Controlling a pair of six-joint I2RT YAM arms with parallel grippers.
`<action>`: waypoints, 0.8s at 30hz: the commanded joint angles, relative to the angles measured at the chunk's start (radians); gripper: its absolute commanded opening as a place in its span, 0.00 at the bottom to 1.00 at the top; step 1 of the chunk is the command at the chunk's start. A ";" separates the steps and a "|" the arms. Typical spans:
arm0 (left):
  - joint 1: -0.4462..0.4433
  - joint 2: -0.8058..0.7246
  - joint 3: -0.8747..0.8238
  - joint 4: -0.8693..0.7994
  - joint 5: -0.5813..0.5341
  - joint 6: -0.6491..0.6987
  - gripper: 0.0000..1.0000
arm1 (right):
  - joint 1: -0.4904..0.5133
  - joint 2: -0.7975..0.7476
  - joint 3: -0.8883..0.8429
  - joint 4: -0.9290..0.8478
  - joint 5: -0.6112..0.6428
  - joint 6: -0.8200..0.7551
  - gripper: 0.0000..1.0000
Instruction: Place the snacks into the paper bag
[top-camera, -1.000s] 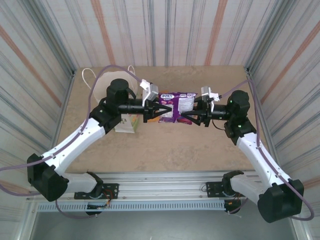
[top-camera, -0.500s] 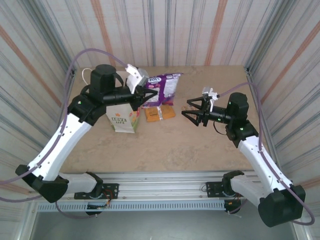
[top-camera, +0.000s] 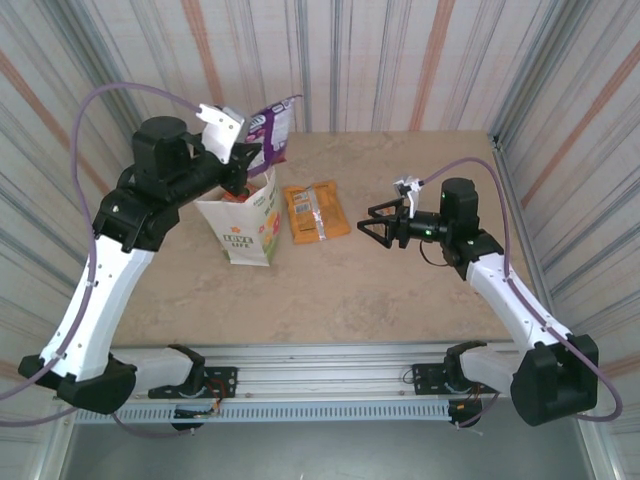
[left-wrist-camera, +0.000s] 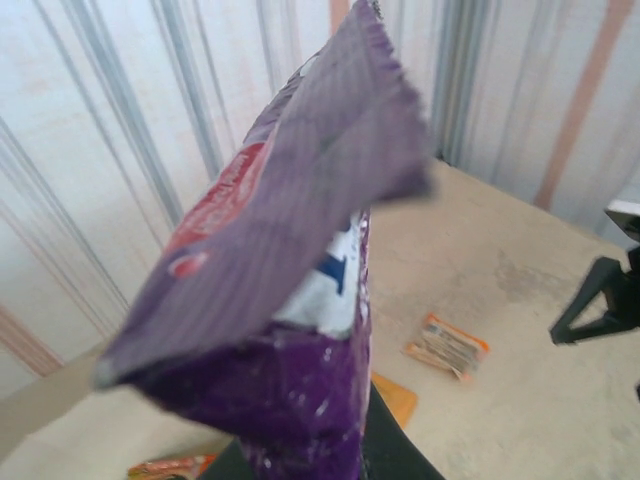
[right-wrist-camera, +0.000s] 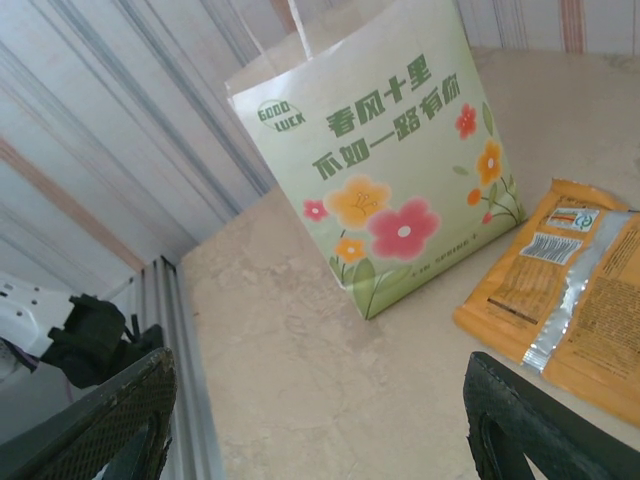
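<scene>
Overhead, the left gripper (top-camera: 240, 178) was up over the open mouth of the paper bag (top-camera: 245, 228). It was clamped on one end of a purple snack packet (top-camera: 270, 130) that stuck up toward the back wall, not in the bag yet. The bag stood upright on the left part of the table (top-camera: 400, 290), with an orange packet (top-camera: 315, 210) lying flat just beside it on the right. The right gripper (top-camera: 376, 222) hung well above the table to the right of that packet, jaws spread apart with nothing between them.

The left wrist camera had the purple packet (left-wrist-camera: 300, 300) close up and blurry. You could see the crimped top edge and a red and white patch of print that the overhead shot was too far off to give. Behind it lay the orange packet (left-wrist-camera: 447, 346) on the table.

The right wrist view added the bag's side (right-wrist-camera: 390, 190): pale, printed with flowers, green lettering and a small round logo. It also caught the orange packet's (right-wrist-camera: 560, 290) barcode and silver seam. Its own fingers (right-wrist-camera: 120, 410) sat wide apart at the bottom corners.
</scene>
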 joint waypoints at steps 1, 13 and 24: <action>0.030 -0.055 -0.002 0.127 -0.066 -0.014 0.00 | 0.003 0.011 0.030 0.001 -0.018 0.038 0.76; 0.162 -0.040 0.080 -0.099 -0.201 0.008 0.00 | 0.005 0.038 0.035 0.002 -0.026 0.047 0.77; 0.199 0.098 0.056 -0.251 -0.232 0.056 0.00 | 0.007 0.048 0.051 -0.069 -0.015 0.048 0.76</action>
